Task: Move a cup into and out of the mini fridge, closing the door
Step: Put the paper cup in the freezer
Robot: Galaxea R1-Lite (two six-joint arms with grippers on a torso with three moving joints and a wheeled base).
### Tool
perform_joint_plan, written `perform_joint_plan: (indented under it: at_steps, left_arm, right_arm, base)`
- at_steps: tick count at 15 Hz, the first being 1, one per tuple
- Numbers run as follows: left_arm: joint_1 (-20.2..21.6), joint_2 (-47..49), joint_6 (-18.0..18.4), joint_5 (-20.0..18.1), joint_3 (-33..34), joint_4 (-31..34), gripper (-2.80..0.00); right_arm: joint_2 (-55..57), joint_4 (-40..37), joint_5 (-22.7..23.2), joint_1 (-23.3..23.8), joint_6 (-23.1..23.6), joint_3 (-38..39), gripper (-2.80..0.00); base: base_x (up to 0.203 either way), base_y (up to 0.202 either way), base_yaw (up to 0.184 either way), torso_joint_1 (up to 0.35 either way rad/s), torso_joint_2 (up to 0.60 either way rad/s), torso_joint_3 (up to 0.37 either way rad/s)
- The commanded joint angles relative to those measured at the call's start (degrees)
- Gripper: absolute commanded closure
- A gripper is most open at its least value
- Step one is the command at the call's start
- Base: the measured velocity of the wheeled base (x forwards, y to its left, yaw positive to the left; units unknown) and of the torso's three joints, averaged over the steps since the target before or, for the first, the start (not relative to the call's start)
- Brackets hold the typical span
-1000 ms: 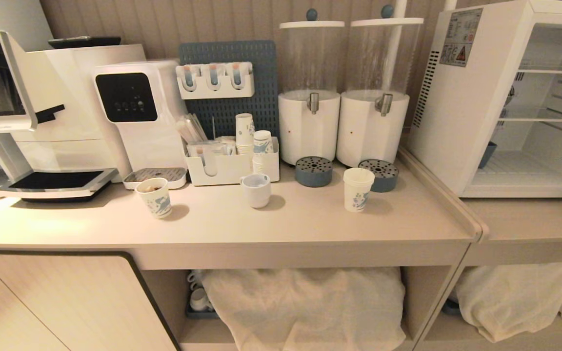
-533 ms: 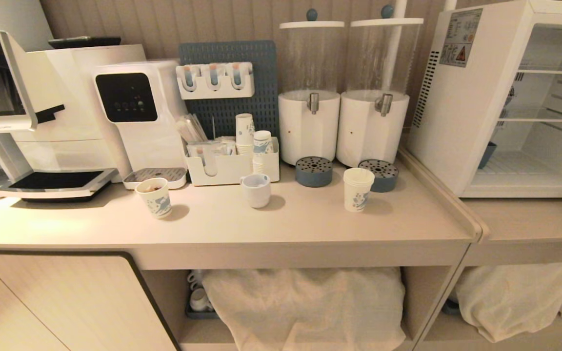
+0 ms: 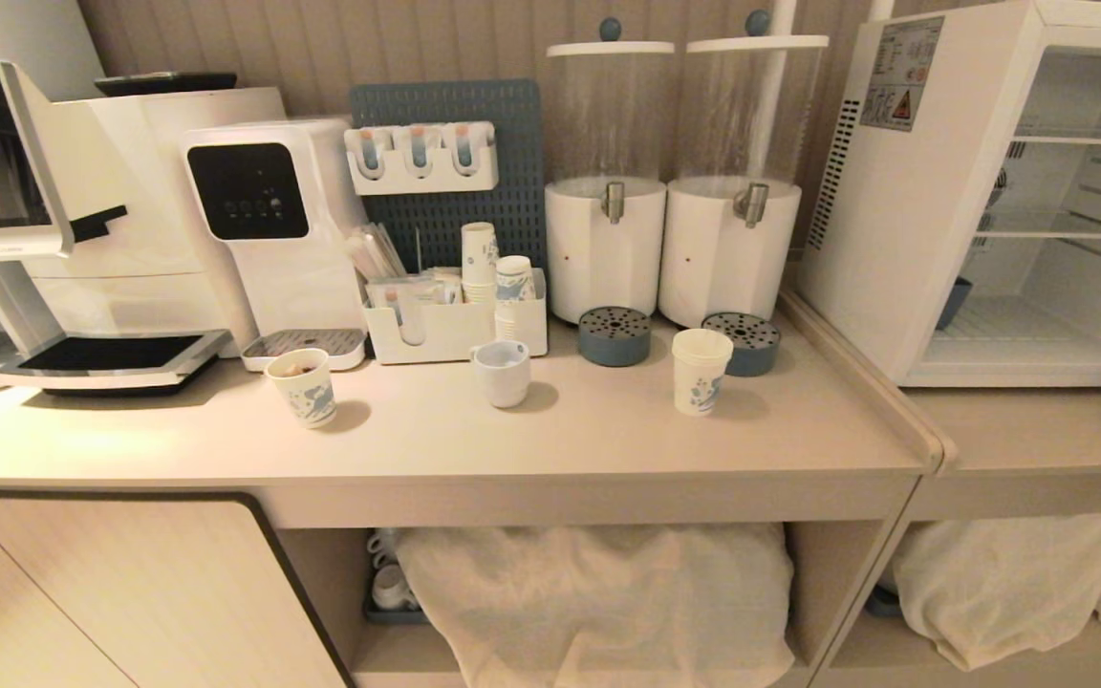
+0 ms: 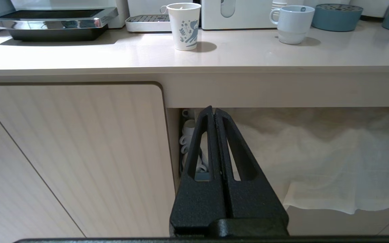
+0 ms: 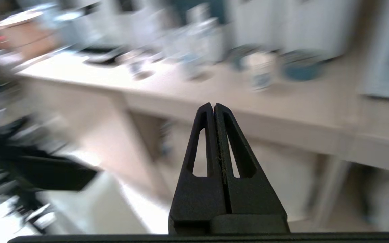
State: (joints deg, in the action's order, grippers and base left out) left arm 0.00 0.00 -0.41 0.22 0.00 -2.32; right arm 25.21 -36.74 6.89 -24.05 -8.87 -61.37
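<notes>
Beige surface [image 3: 608, 420] carries the tall white blue-printed paper cup [image 3: 701, 371] left of the open white boxy mini fridge [image 3: 933, 191], while both black claws, left [image 4: 213, 113] below it and right [image 5: 213, 108] raised higher, are pressed together, empty.

Cup [image 3: 701, 371]: white with blue print. Mini fridge [image 3: 904, 201]: white casing, sticker with red warning triangle. Mug [image 3: 502, 373]: plain white. Pegboard [image 3: 503, 182]: blue, perforated. Drip trays [image 3: 615, 335]: blue. Countertop [image 3: 560, 430]: beige.
</notes>
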Motion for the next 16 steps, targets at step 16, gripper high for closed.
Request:
perform_joint_plan:
  at_steps: [16]
  left_arm:
    - [0.0,0.0,0.61,-0.13,1.07,0.12,0.0]
  right_arm:
    - [62.08,28.17,41.11,32.08,27.41,6.25,0.0]
  base:
    - [0.0,0.0,0.0,0.0,0.0,0.0]
